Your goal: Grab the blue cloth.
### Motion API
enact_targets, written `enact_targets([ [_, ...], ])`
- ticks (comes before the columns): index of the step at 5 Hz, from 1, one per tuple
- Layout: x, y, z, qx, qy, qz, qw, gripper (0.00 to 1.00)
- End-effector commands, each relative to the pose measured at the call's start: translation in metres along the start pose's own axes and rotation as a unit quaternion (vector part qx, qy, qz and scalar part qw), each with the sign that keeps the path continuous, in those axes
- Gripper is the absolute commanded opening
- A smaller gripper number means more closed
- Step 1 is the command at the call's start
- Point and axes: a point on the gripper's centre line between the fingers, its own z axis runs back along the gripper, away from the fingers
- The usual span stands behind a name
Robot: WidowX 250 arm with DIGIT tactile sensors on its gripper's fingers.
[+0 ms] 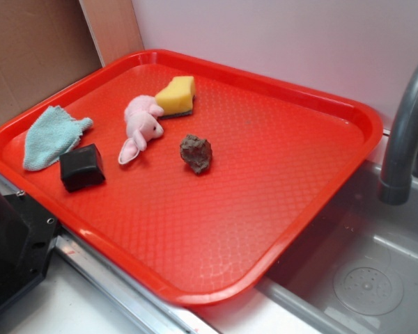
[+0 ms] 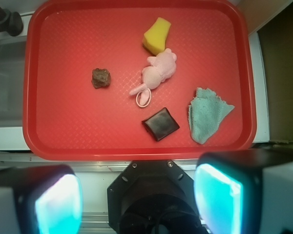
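The blue cloth (image 1: 52,136) (image 2: 207,115) is a pale aqua terry piece lying flat near the left rim of the red tray (image 1: 279,229) (image 2: 58,131). A black block (image 1: 81,167) (image 2: 160,124) sits right beside it. In the wrist view my gripper (image 2: 136,200) hangs high above the tray's near edge, well short of the cloth. Its two cyan-lit pads (image 2: 58,204) stand wide apart with nothing between them. The exterior view shows only the black arm base (image 1: 14,243) at the lower left.
On the tray also lie a pink plush toy (image 1: 141,126) (image 2: 156,74), a yellow sponge wedge (image 1: 177,95) (image 2: 156,35) and a brown lump (image 1: 196,152) (image 2: 100,78). A grey faucet (image 1: 404,132) and sink basin (image 1: 369,278) stand to the right. Cardboard (image 1: 35,49) backs the left.
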Motion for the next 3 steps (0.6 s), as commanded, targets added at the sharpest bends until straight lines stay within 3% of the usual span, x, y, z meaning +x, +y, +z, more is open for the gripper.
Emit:
enact_targets([
  [1, 0.0, 0.0, 0.0, 0.0, 0.0, 0.0, 1.0, 1.0],
  [3, 0.004, 0.041, -0.035, -0.001, -0.038, 0.151, 0.988, 1.0],
])
